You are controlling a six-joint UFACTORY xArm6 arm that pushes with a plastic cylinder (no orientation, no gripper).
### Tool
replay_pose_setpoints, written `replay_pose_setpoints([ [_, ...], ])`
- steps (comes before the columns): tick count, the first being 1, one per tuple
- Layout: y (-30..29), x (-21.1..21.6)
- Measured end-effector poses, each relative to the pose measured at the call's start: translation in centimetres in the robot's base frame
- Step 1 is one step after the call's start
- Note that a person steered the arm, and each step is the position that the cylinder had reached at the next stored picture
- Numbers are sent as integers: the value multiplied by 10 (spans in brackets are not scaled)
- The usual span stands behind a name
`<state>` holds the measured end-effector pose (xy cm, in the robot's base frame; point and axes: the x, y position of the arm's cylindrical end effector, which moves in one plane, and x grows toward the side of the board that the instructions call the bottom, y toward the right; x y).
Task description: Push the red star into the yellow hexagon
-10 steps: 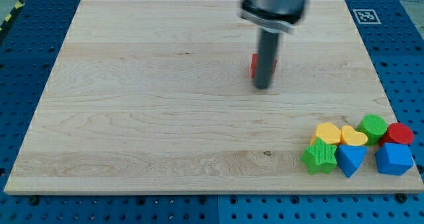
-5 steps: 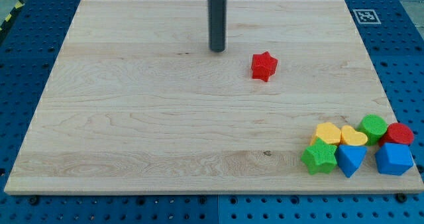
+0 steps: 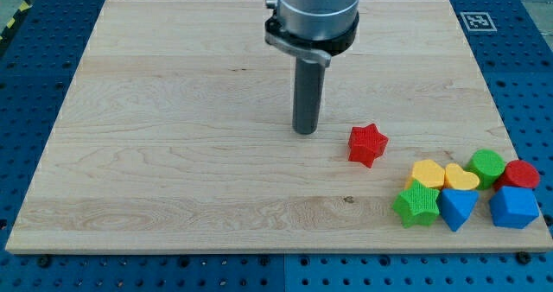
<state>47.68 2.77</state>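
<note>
The red star (image 3: 367, 144) lies on the wooden board (image 3: 173, 154), right of centre, a short way up and to the left of the yellow hexagon (image 3: 427, 173). The two are apart. My tip (image 3: 305, 132) rests on the board to the left of the red star and a little above it, with a small gap between them. The yellow hexagon sits at the left end of a cluster of blocks near the board's lower right corner.
The cluster also holds a yellow heart (image 3: 462, 180), a green star (image 3: 416, 204), a blue triangle (image 3: 456, 207), a green cylinder (image 3: 486, 165), a red cylinder (image 3: 521, 174) and a blue block (image 3: 514, 207). A marker tag (image 3: 477, 21) sits at the top right corner.
The red star has moved down and to the right, closer to the yellow hexagon. My tip moved from the star to the upper left, then down to the star's left.
</note>
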Motion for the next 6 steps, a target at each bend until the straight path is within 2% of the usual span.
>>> replay_pose_setpoints([
  [1,13,13],
  [3,71,14],
  [6,98,27],
])
